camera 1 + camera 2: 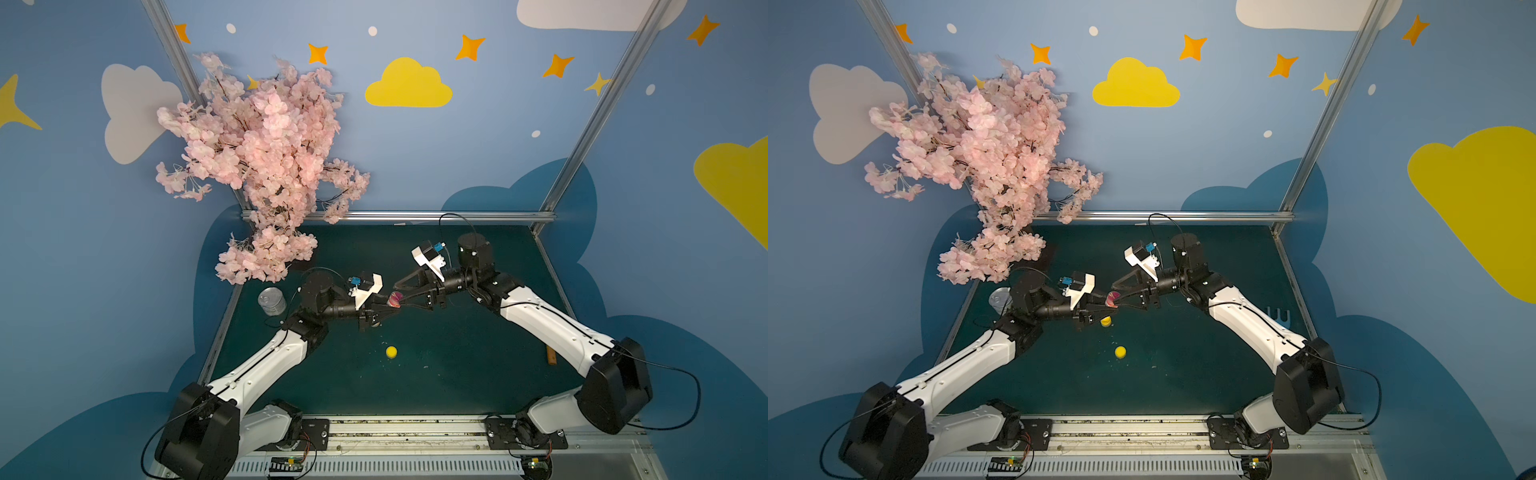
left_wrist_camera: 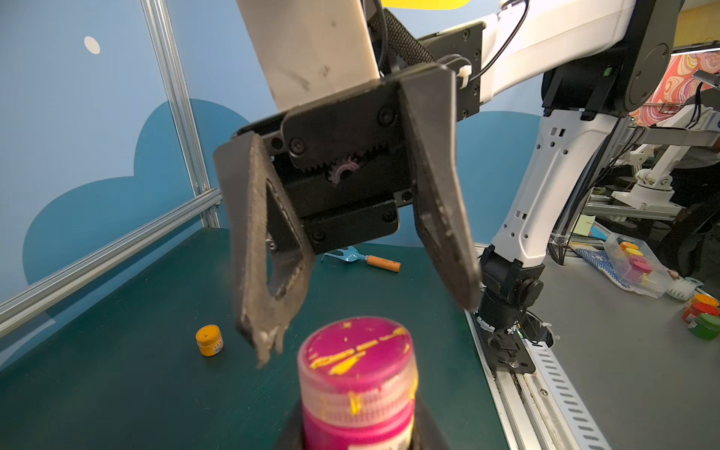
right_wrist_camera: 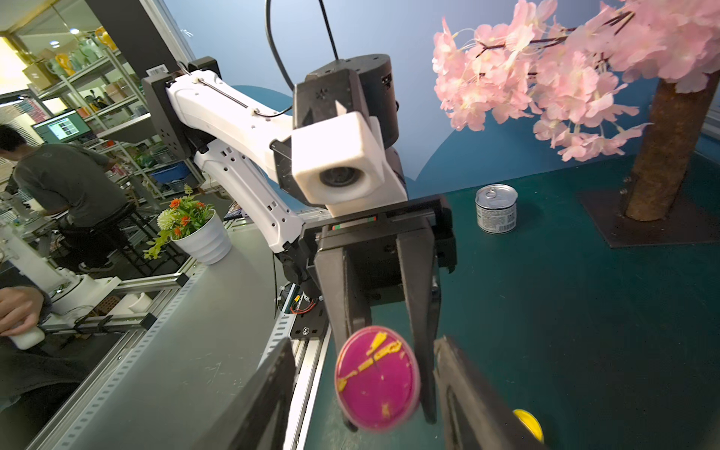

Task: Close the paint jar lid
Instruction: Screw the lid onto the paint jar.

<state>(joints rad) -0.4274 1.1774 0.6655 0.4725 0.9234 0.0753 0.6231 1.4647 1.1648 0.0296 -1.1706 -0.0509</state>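
Note:
The paint jar (image 2: 358, 424) is magenta with yellow smears, and its magenta lid (image 2: 356, 350) sits on top of it. My left gripper (image 1: 384, 309) is shut on the jar's body and holds it above the table in both top views. My right gripper (image 3: 364, 343) faces it, open, with a finger on each side of the lid (image 3: 376, 378) and a gap on both sides. In the left wrist view the right gripper's fingers (image 2: 265, 272) hang just behind the lid without touching it. The jar (image 1: 1113, 299) shows pink between the two grippers.
A small yellow jar (image 2: 209, 340) stands on the green table (image 1: 457, 374), and a yellow round piece (image 1: 391, 352) lies nearer the front. A tin can (image 1: 272, 301) and a pink blossom tree (image 1: 257, 166) stand at the back left. A wooden-handled fork tool (image 2: 366, 259) lies at the right edge.

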